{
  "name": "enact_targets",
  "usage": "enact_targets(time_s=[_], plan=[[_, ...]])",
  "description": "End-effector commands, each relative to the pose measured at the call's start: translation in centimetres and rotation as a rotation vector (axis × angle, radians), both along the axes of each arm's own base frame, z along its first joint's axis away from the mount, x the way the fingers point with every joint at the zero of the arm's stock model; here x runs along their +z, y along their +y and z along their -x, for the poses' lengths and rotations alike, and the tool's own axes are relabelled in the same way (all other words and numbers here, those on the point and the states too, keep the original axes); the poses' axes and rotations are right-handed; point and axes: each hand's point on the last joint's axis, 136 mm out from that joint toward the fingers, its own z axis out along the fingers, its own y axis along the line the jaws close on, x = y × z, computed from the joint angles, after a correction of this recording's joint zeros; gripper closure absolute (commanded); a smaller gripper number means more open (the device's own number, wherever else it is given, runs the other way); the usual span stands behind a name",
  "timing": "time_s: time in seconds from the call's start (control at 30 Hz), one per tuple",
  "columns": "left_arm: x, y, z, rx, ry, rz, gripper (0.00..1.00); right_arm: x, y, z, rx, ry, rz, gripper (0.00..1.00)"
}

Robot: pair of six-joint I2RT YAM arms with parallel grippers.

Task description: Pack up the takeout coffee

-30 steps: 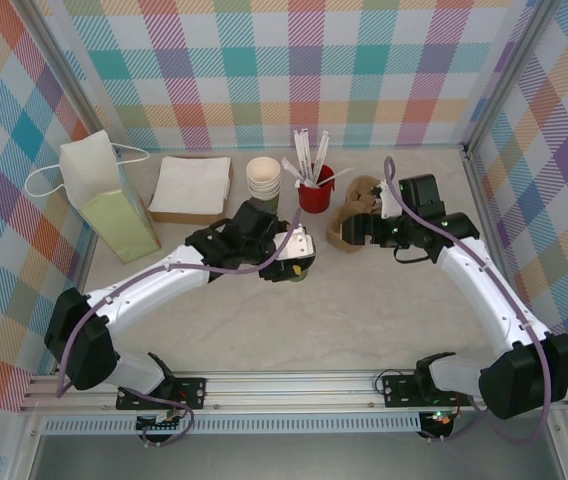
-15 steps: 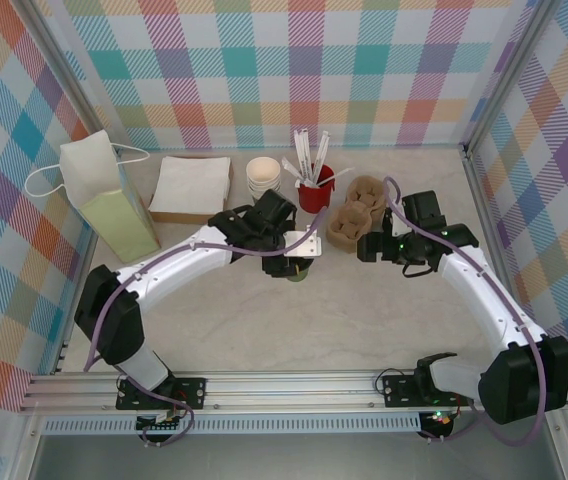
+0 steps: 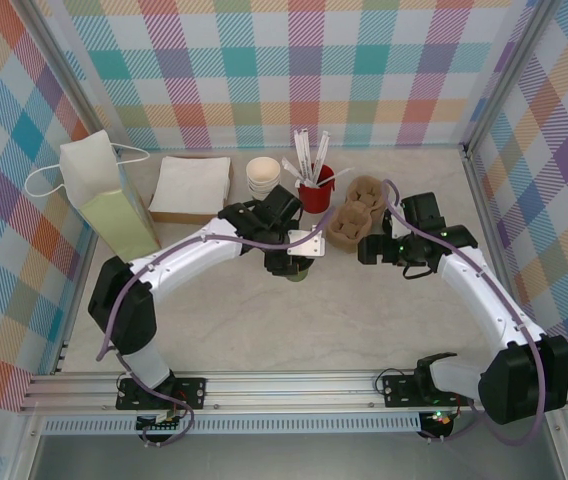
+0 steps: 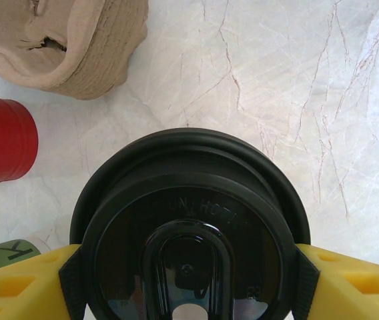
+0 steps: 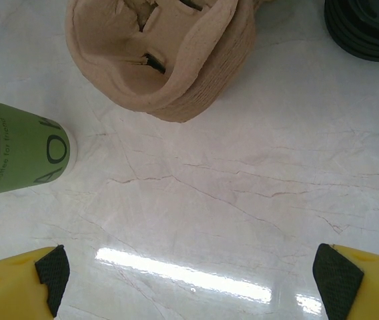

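**Lid gripped, carrier waiting**

We have the left gripper (image 4: 189, 280) closed part-way around the round black lid on the small cream paper cup with a green band. Its pads press two opposite sides of the lid to fit it on the cup. The cup is mid-table, just beside the brown moulded-pulp cup carrier (image 3: 354, 215), its likely seat. The right gripper (image 5: 193, 267) hangs wide open and empty near the carrier, perhaps to steady it.

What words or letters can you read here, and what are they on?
"HOT": raised on the black lid; the letters before it are too faint.
"AO": big letters on the green cup band; the next letter curves away, and the small print alongside reads "Coffee for", the rest too blurred.
"K": on a green strip at the picture's edge.
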Motion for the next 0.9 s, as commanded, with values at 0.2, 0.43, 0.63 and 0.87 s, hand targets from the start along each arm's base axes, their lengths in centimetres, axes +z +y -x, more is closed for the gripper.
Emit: enact_targets(time_s=[0.2, 0.43, 0.63, 0.87], plan=[[-0.4, 0.2, -0.5, -0.003, 0.021, -0.031, 0.2, 0.3, 0.3, 0.0, 0.021, -0.016, -0.019, 0.05], [-0.4, 0.3, -1.1, 0.01, 0.009, -0.035, 0.18, 0.2, 0.6, 0.0, 0.027, -0.014, -0.032, 0.05], [-0.1, 0.3, -1.5, 0.02, 0.0, -0.024, 0.19, 0.1, 0.7, 0.1, 0.03, -0.011, -0.04, 0.05], [-0.1, 0.5, -2.0, 0.037, -0.008, -0.025, 0.19, 0.1, 0.8, 0.1, 0.034, -0.011, -0.046, 0.05]])
